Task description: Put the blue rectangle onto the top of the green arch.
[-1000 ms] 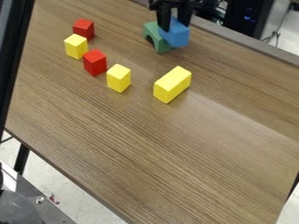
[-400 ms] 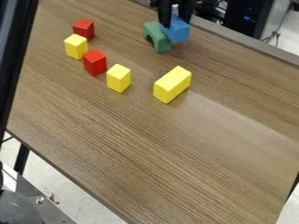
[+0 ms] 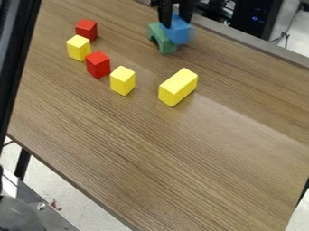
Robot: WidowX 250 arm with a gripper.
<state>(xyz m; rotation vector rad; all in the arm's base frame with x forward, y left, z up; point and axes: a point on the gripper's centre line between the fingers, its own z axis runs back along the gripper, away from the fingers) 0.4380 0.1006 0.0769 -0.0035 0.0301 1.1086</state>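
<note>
At the top of the view, right of centre, the black gripper (image 3: 174,21) points down and is shut on the blue rectangle (image 3: 177,33), one finger on either side. Just left of and partly behind the blue block, the green arch (image 3: 161,38) rests on the table with its opening toward the lower left. The blue block overlaps the arch's right part in the view; whether the two touch cannot be told.
A long yellow block (image 3: 178,87) lies below the arch. To the left, a small yellow block (image 3: 122,80), a red block (image 3: 98,64), another yellow block (image 3: 78,48) and another red block (image 3: 86,29) form a slanting row. The table's far edge (image 3: 253,43) runs behind the arm.
Over the last second the gripper and blue block shifted slightly left toward the arch. The green arch and the other blocks have stayed put.
</note>
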